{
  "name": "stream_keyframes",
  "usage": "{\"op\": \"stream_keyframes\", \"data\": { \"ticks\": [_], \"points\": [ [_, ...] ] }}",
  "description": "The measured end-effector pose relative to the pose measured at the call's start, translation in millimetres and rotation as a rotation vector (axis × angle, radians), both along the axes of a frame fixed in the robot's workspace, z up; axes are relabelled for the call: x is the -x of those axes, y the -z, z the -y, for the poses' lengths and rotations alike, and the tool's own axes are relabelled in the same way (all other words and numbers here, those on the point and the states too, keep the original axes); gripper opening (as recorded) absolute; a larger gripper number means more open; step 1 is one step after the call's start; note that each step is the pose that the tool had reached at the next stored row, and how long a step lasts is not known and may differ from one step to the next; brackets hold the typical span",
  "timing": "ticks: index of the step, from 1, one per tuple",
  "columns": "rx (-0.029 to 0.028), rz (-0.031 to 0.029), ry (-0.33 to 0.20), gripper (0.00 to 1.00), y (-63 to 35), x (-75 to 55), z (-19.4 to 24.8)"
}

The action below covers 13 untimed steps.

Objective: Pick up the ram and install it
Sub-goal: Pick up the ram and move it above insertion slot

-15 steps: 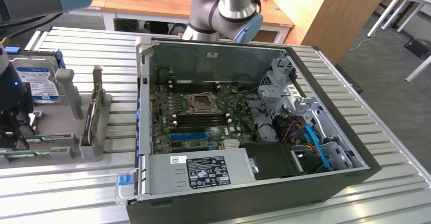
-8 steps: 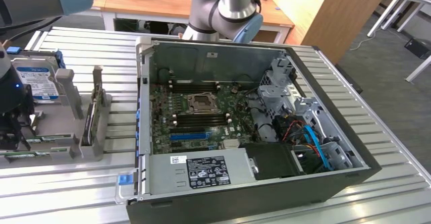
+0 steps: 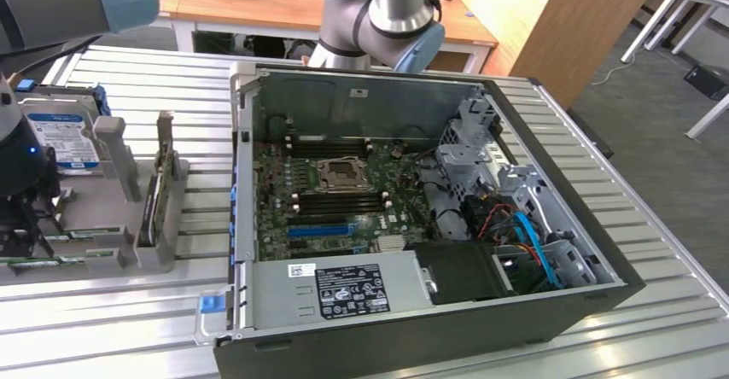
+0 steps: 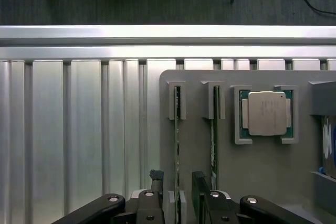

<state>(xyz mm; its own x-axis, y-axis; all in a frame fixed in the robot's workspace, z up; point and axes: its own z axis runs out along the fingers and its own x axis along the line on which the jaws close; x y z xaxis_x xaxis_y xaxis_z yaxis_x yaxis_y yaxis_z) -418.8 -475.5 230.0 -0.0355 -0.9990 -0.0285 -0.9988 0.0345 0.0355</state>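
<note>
Two rams stand on edge in slots of a grey fixture. They are thin green sticks: one ram and a second ram beside it. My gripper hangs over the first one, open. One dark finger sits on each side of the stick and neither touches it. In the exterior view the gripper is at the far left over the fixture, where green ram edges show. The open computer case lies in the middle, and black memory slots flank its processor socket.
A processor chip sits in the fixture beside the rams. A hard drive with a blue-and-white label lies further along, with grey upright posts nearby. A bright-blue slot strip and a power supply are inside the case. The table is ribbed aluminium.
</note>
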Motion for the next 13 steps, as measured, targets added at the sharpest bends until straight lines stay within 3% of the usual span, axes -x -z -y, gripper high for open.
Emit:
{"op": "stream_keyframes", "data": {
  "ticks": [13],
  "points": [
    [0.0, 0.0, 0.0, 0.35, 9.2, 0.0, 0.0]
  ]
}}
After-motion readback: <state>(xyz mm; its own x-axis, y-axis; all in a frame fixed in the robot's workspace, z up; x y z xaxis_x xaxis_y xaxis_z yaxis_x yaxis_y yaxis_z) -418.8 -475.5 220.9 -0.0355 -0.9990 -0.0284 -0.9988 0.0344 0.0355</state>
